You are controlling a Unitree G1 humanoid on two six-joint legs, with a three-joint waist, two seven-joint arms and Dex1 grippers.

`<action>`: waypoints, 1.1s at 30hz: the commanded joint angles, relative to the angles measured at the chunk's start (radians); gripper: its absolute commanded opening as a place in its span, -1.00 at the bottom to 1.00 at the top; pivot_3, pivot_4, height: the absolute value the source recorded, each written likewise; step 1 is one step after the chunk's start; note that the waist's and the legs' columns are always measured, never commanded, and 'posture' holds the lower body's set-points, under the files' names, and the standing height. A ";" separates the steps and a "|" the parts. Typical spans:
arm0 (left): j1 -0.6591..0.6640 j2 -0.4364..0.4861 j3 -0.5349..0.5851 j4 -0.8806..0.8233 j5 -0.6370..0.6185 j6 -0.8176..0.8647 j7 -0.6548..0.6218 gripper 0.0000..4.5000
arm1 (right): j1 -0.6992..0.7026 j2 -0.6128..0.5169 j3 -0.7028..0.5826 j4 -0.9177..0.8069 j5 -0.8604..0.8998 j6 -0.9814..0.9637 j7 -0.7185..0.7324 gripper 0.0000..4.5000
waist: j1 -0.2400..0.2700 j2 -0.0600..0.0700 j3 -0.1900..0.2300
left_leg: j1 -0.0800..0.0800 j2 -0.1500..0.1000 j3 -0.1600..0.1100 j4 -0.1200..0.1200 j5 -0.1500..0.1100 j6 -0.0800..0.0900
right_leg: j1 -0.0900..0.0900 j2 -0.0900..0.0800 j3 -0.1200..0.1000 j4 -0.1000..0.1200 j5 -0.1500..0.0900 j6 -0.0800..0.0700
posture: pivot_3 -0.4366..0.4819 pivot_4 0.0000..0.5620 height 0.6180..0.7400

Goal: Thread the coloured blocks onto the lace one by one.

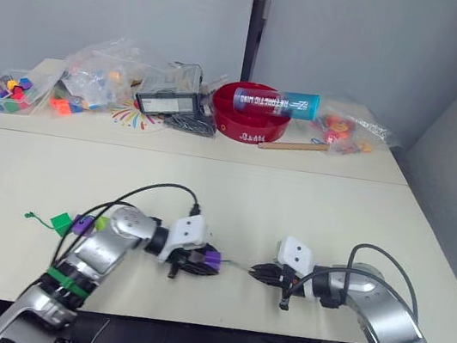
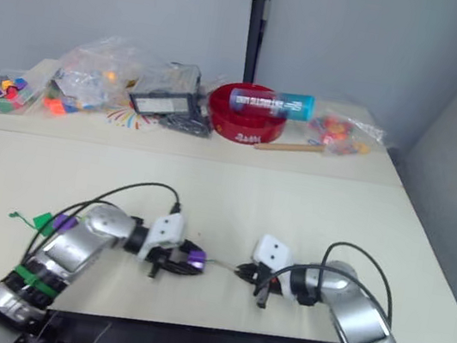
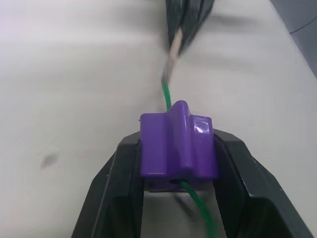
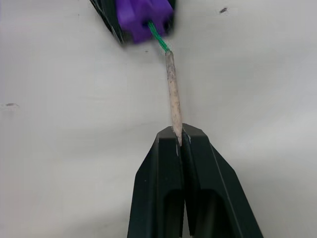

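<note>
A purple block (image 3: 177,146) is pinched by the left gripper (image 1: 199,261) just above the table (image 1: 292,208). The green lace (image 3: 167,96) is run through the block. Its tan tip (image 4: 173,94) is squeezed by the right gripper (image 4: 180,141), whose fingers are pressed together.

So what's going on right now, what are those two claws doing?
Left gripper shut on a purple block. Right gripper shut on the lace's tan tip. Lace runs through the block. Nothing in the way between them.
</note>
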 commanded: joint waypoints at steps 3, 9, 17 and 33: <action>0.107 0.210 0.130 0.107 0.000 -0.100 -0.069 -0.39 | -0.016 -0.016 -0.022 0.008 0.006 -0.039 0.028 -1.00 | -0.006 0.000 0.000 | 0.001 0.001 0.000 -0.001 0.000 0.000 | 0.000 0.001 0.000 0.000 0.000 0.000 | -0.05 -0.47 0.85; 0.135 0.308 0.177 0.292 0.024 -0.252 -0.122 -0.39 | -0.026 -0.019 -0.021 0.027 0.011 -0.056 0.061 -1.00 | -0.012 0.001 0.000 | 0.005 0.002 0.002 -0.002 0.000 0.000 | 0.002 0.001 0.000 0.000 0.000 -0.001 | -0.05 -0.47 0.85; 0.131 0.321 0.181 0.372 0.030 -0.342 -0.150 -0.39 | -0.035 -0.003 -0.004 0.033 -0.001 -0.051 0.065 -1.00 | -0.022 0.002 -0.001 | 0.009 0.002 0.005 -0.003 0.000 0.000 | 0.003 0.002 0.003 0.003 -0.001 -0.001 | -0.05 -0.47 0.85; 0.018 0.460 0.182 0.052 -0.025 -0.044 -0.255 0.91 | -0.070 0.023 0.046 0.032 -0.033 -0.013 0.051 -1.00 | -0.015 0.000 0.000 | 0.003 0.002 0.004 -0.003 0.000 0.000 | -0.001 0.002 0.003 0.003 -0.001 -0.001 | -0.05 -0.47 0.85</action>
